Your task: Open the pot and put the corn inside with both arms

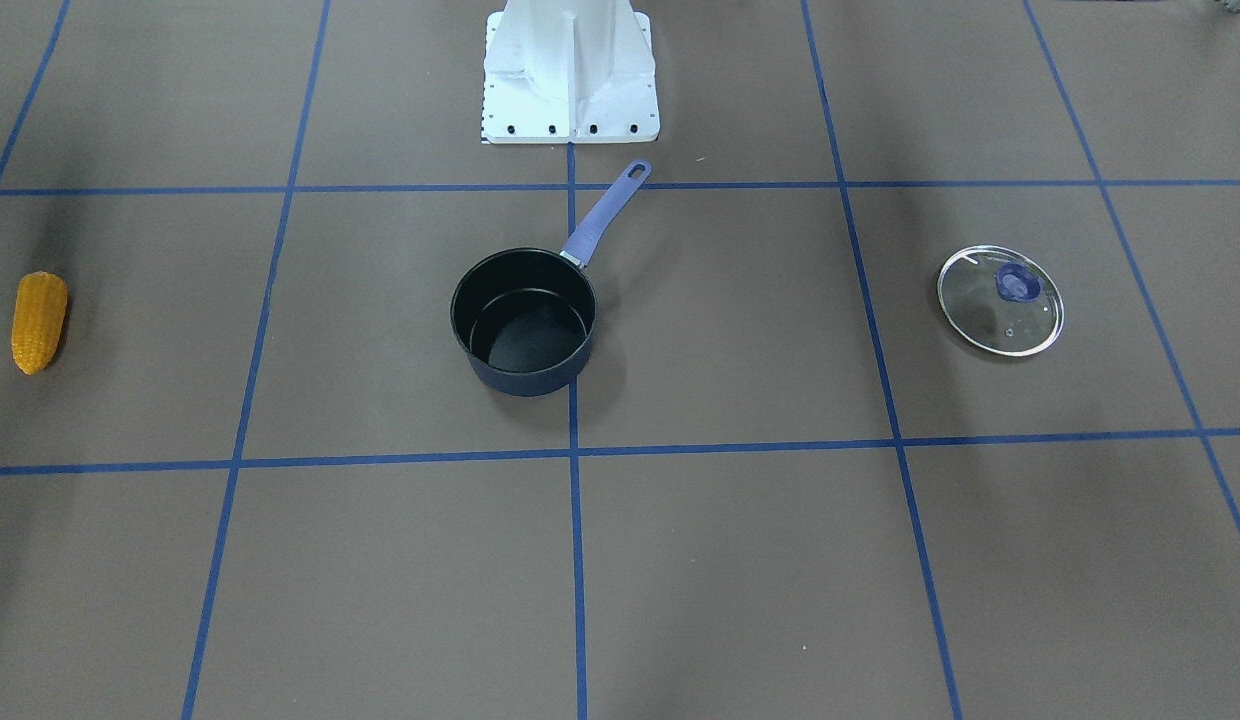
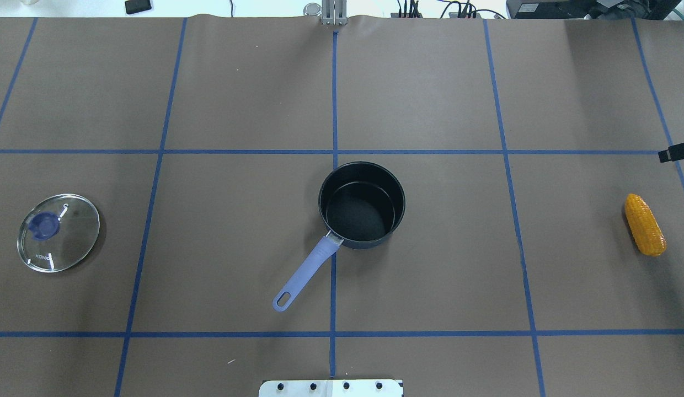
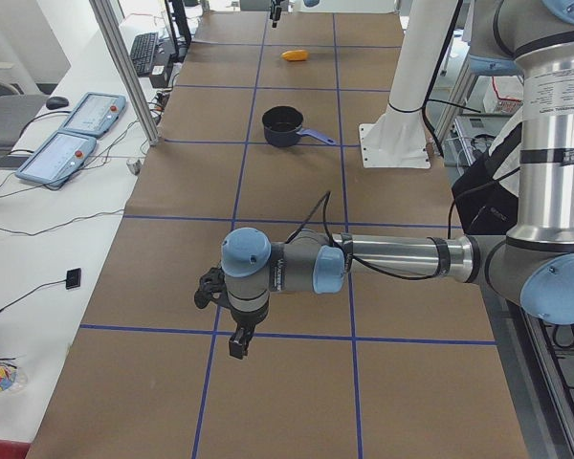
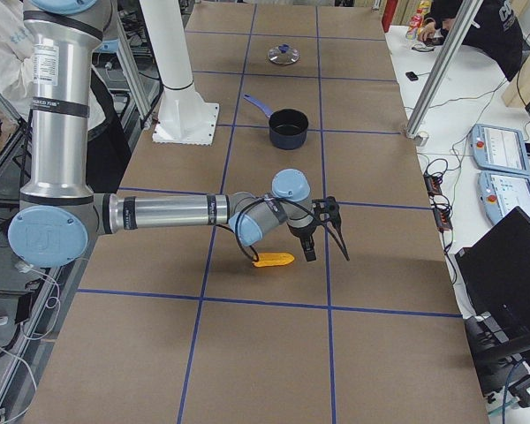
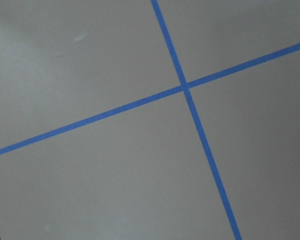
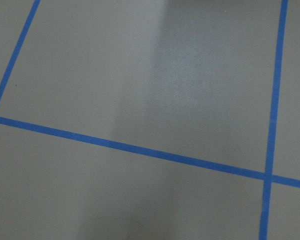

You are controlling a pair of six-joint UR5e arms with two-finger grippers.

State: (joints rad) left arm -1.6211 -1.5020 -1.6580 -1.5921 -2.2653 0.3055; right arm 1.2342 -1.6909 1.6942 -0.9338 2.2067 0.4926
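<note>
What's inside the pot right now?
Nothing: the pot shows only its bare black bottom and walls. The lid and the corn lie apart on the table. Nothing covers the inside.

Plain grey-brown table covering [image 5: 90,190], two blue tape lines [image 5: 115,111] crossing right of centre (both running diagonally), faint pale smudge [image 5: 79,36] upper left.

pot [image 2: 362,204] central, lid [image 2: 58,232] well apart on robot's left, corn [image 2: 644,224] on its right, seemingly beside right gripper [image 4: 327,254]
</note>
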